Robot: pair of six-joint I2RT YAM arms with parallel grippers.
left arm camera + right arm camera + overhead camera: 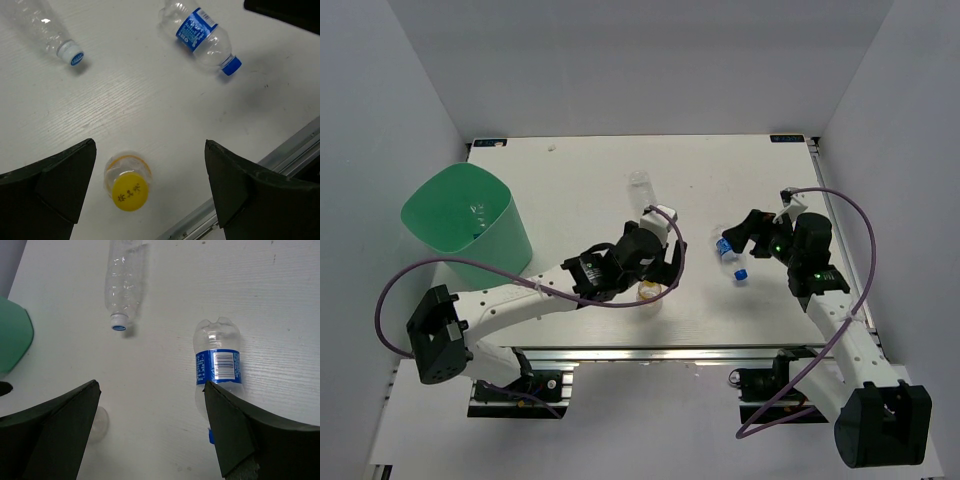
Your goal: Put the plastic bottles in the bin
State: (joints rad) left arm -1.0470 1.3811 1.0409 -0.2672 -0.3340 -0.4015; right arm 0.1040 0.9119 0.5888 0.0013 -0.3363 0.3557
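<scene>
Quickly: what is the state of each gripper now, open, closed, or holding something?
Left gripper: open, empty, above the yellow-capped bottle.
Right gripper: open, empty, near the blue-labelled bottle.

The yellow cap (129, 191) of the short bottle (124, 165) bears three dark Chinese characters, which I cannot read with certainty. On the lying bottle (216, 337), the blue label (202, 367) carries a white barcode (225, 365) with tiny print beside it. I cannot make out that print.
</scene>
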